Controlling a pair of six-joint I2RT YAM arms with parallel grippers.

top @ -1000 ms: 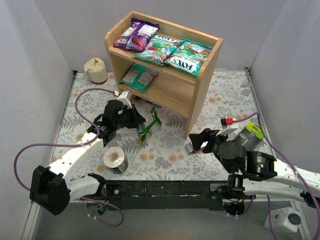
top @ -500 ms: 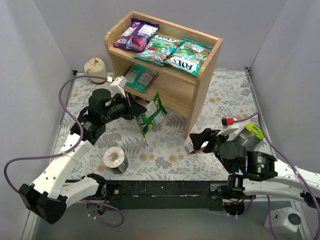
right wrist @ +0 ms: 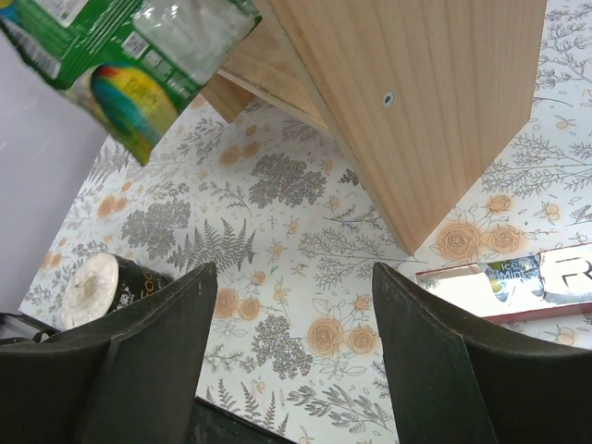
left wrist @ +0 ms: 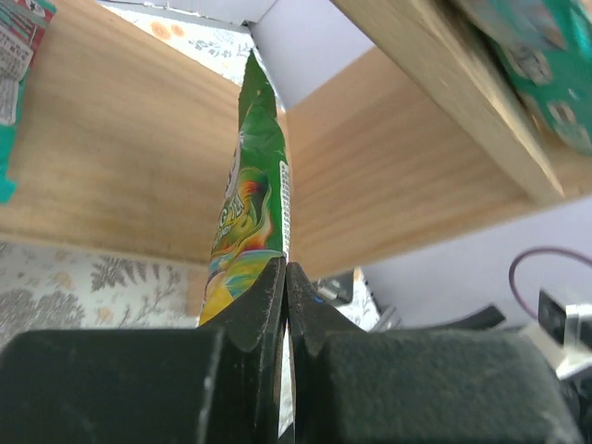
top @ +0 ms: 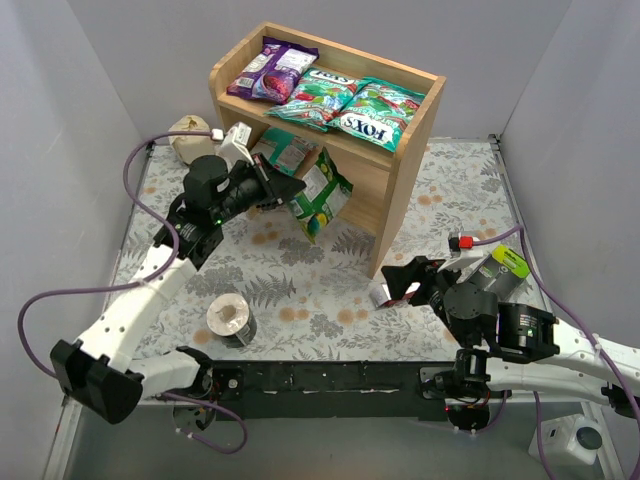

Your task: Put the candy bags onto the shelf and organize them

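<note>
Setting: a table [top: 330,290] under a cloth printed with grey ferns and orange roses, boxed in by pale grey walls on three sides
Shelf: the light wooden two-tier shelf [top: 408,185] stands at the far middle of the cloth, its open front facing the arms
Top tier: a purple bag [top: 270,68] lies at the left end, with a middle green-teal bag [top: 320,98] and a right green-teal bag [top: 380,110] beside it; the three overlap inside the raised rim
Lower tier: a teal bag [top: 283,150] lies flat at the left end, with bare wood showing to its right
Left gripper [top: 292,190]: clamped on the left edge of a green bag [top: 322,195]; its wrist camera shows the two fingers pressed together on the seam, the pouch [left wrist: 254,185] rising edge-on from them
Carried bag: in the air just in front of the lower tier's opening, tilted, off the cloth, its top close under the upper board's front edge
Right gripper [top: 405,282]: fingers spread wide with nothing between them, well above the cloth near the shelf's front right corner
Writing: FOX'S in white on the right green-teal bag; a slim red-and-white box [right wrist: 504,276] just beside the right gripper carries print of which only a large R can be made out; the carried bag's lettering is too small to read
Elsewhere: a grey tape roll [top: 232,318] sits at the near left, and a cream bundle [top: 190,138] sits in the far left corner beside the shelf
Room to move: patterned cloth lies open between the tape roll, the shelf's foot and the right gripper, and runs on to the right-hand wall
</note>
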